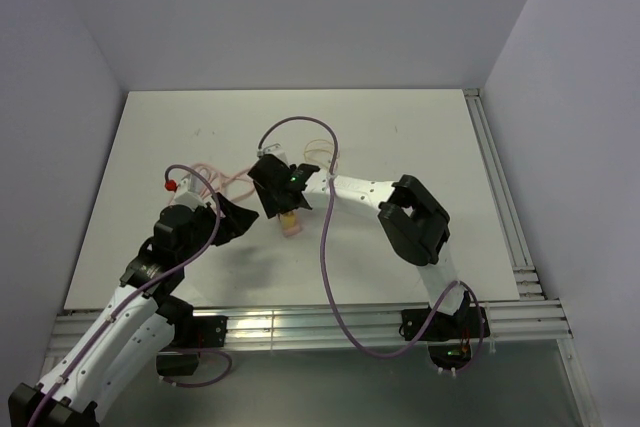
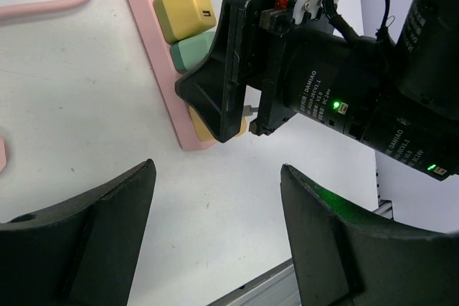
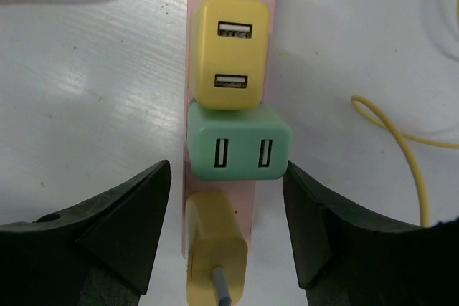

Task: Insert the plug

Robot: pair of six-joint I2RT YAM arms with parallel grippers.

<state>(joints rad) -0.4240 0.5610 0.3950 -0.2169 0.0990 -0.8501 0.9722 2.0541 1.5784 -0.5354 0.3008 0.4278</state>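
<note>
A pink power strip (image 3: 269, 34) lies on the white table. It carries a yellow USB charger (image 3: 231, 51), then a green USB charger (image 3: 240, 150). A yellow plug (image 3: 215, 245) with a grey cable sits at the strip's near end. My right gripper (image 3: 226, 170) is open above the strip, one finger on each side of the yellow plug, not touching it. My left gripper (image 2: 216, 170) is open and empty, well above bare table just short of the strip's end (image 2: 154, 41). In the top view the right gripper (image 1: 283, 192) covers most of the strip (image 1: 291, 226).
The strip's pink cord (image 1: 225, 175) runs left behind my left gripper (image 1: 240, 219). A thin yellow cable (image 3: 401, 148) loops on the table to the right of the strip. Metal rails (image 1: 510, 237) line the right and near table edges. Walls enclose the table.
</note>
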